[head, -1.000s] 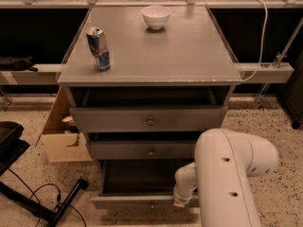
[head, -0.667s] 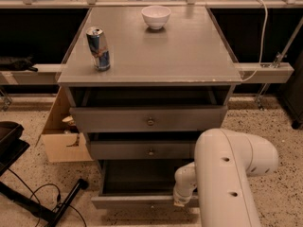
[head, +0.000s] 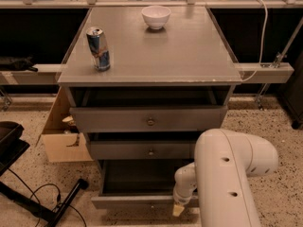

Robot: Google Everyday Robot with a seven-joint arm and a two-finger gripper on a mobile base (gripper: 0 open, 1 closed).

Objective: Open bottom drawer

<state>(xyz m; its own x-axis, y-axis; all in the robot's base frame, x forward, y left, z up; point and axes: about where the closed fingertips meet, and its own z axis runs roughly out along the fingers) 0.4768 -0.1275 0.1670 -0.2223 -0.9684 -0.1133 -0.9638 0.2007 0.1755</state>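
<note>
A: Where is the slim grey wooden bottom drawer (head: 128, 201)?
B: Lowest of three, standing pulled out, dark hollow showing; the gripper (head: 178, 208) of the smooth white rounded arm (head: 227, 174) sits at its front edge; it is not gripping.

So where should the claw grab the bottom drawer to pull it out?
Probably the front of the bottom drawer, at its middle, coming straight from the front, since it slides out toward us. It is already partly out, so its top edge is free to hook. The claw hangs by its right end.

Jaws before the bottom drawer (head: 124, 202), right of centre.
</note>
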